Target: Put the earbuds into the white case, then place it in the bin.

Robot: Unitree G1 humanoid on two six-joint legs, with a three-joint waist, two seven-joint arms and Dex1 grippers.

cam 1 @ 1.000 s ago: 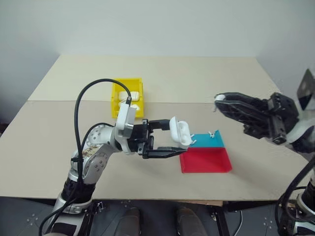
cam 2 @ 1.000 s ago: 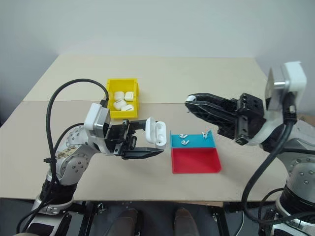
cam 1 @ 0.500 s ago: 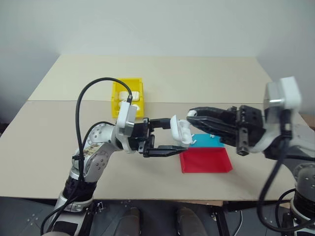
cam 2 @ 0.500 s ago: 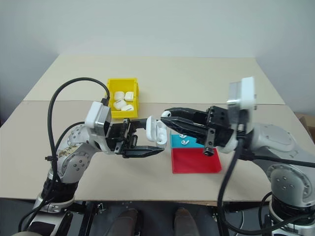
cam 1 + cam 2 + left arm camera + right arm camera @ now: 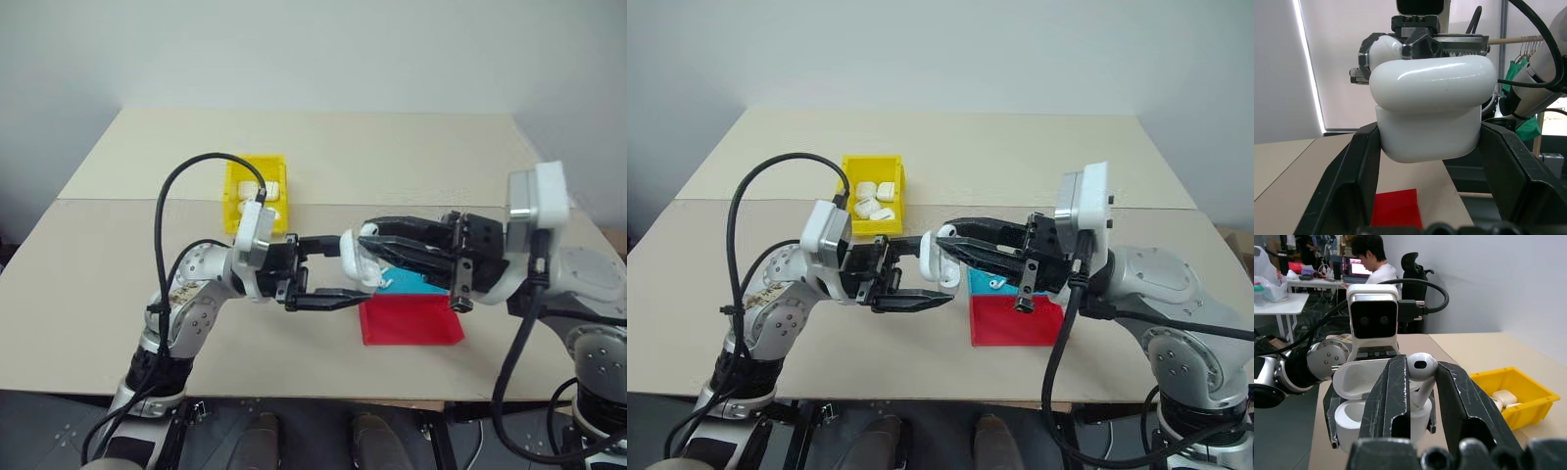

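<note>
My left gripper [image 5: 351, 270] is shut on the white case [image 5: 354, 258], holding it in the air above the table with its lid flipped open. The case [image 5: 1432, 117] sits between the two black fingers. Coming in from the right, my right gripper [image 5: 366, 236] is shut on one earbud [image 5: 1421, 367], which sits right at the open case [image 5: 1354, 399], its stem pointing down toward the case's body. Another earbud [image 5: 996, 282] lies on the blue half of the tray. The yellow bin [image 5: 233, 193] stands on the table behind my left arm.
The bin holds several white cases [image 5: 266, 192]. A flat blue-and-red tray [image 5: 411, 323] lies under my right gripper. The left arm's black cable [image 5: 162, 225] loops above the table. A person [image 5: 1373, 262] sits at a desk far behind.
My right gripper has swung left and a little down with the earbud, from over the tray's right side up to the open case. The left gripper and case stayed still.
</note>
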